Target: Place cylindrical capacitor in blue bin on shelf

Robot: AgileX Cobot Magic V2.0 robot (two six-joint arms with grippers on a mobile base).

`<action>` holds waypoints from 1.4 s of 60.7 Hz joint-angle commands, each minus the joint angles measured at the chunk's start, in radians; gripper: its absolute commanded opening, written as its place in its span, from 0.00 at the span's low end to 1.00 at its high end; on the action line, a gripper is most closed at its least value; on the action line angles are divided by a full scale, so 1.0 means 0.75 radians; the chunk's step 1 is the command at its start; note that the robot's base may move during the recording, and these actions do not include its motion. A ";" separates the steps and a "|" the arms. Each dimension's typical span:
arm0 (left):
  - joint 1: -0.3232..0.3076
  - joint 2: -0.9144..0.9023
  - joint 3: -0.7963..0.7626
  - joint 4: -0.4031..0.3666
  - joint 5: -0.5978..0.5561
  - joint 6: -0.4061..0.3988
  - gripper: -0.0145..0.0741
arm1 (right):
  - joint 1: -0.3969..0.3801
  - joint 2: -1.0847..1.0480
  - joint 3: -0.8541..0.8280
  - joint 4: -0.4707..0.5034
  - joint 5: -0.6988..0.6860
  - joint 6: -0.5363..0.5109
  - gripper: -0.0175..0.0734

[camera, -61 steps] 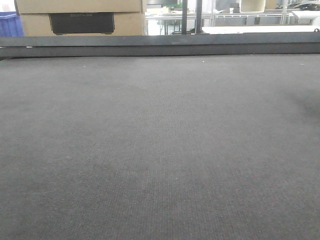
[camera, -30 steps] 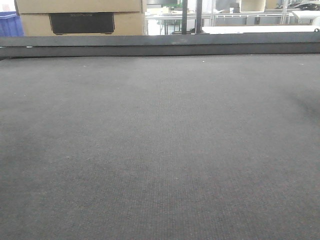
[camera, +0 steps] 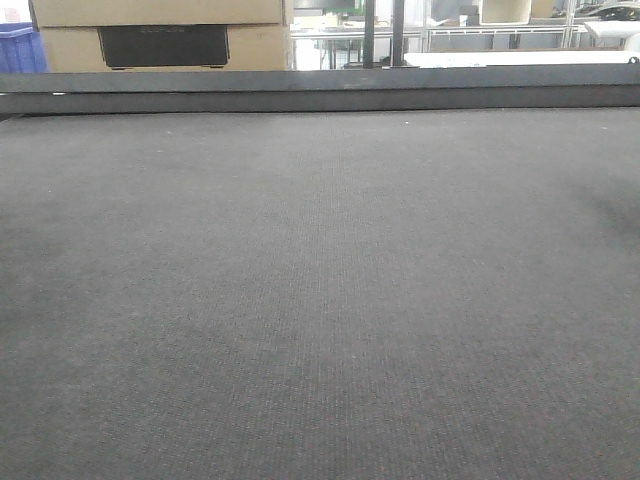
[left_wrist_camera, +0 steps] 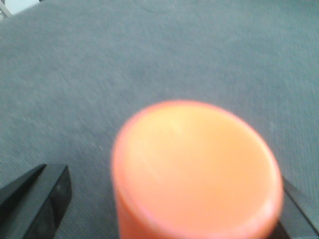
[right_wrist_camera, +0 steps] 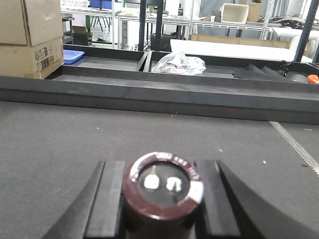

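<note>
In the right wrist view my right gripper (right_wrist_camera: 162,201) is shut on the cylindrical capacitor (right_wrist_camera: 163,185). It is a dark brown cylinder with a dark top, a pale rim band and two silver terminals. Both black fingers (right_wrist_camera: 112,199) press its sides, just above the dark mat (right_wrist_camera: 75,144). In the left wrist view a blurred orange cylinder (left_wrist_camera: 197,169) stands between my left gripper's wide-spread black fingers (left_wrist_camera: 37,199); a gap of mat shows beside the left one. No shiny steel shelf is clearly in view. Neither gripper shows in the front view.
A raised dark rail (right_wrist_camera: 159,94) bounds the mat's far edge. Beyond it are a blue tray (right_wrist_camera: 73,56), a crumpled plastic bag (right_wrist_camera: 178,63), cardboard boxes (right_wrist_camera: 30,37) and distant racks (right_wrist_camera: 214,17). The front view shows boxes (camera: 160,35) and a blue bin (camera: 20,48).
</note>
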State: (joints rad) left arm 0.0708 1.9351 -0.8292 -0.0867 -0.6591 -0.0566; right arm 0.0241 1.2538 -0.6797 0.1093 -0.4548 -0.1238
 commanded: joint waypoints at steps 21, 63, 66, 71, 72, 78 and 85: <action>0.005 -0.050 -0.019 0.000 0.037 -0.008 0.12 | -0.001 -0.014 -0.006 -0.006 0.089 -0.006 0.14; -0.305 -0.889 -0.135 0.243 1.190 -0.008 0.04 | -0.001 -0.109 -0.186 -0.006 1.021 -0.006 0.14; -0.326 -0.942 -0.151 0.233 1.253 -0.008 0.04 | -0.001 -0.115 -0.231 -0.006 1.097 -0.006 0.14; -0.343 -1.039 -0.160 0.191 1.327 -0.008 0.04 | -0.001 -0.144 -0.284 0.009 1.164 -0.006 0.14; -0.345 -1.063 -0.160 0.180 1.348 -0.008 0.04 | -0.001 -0.153 -0.292 0.015 1.171 -0.006 0.14; -0.345 -1.171 -0.163 0.158 1.456 -0.008 0.04 | -0.001 -0.239 -0.300 0.065 1.193 -0.006 0.14; -0.345 -1.306 -0.163 0.158 1.587 -0.008 0.04 | 0.025 -0.356 -0.300 0.066 1.255 -0.006 0.14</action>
State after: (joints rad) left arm -0.1804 1.0253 -0.9440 0.0408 0.4666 -0.0566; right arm 0.0301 1.0479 -0.8967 0.1513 0.4649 -0.1238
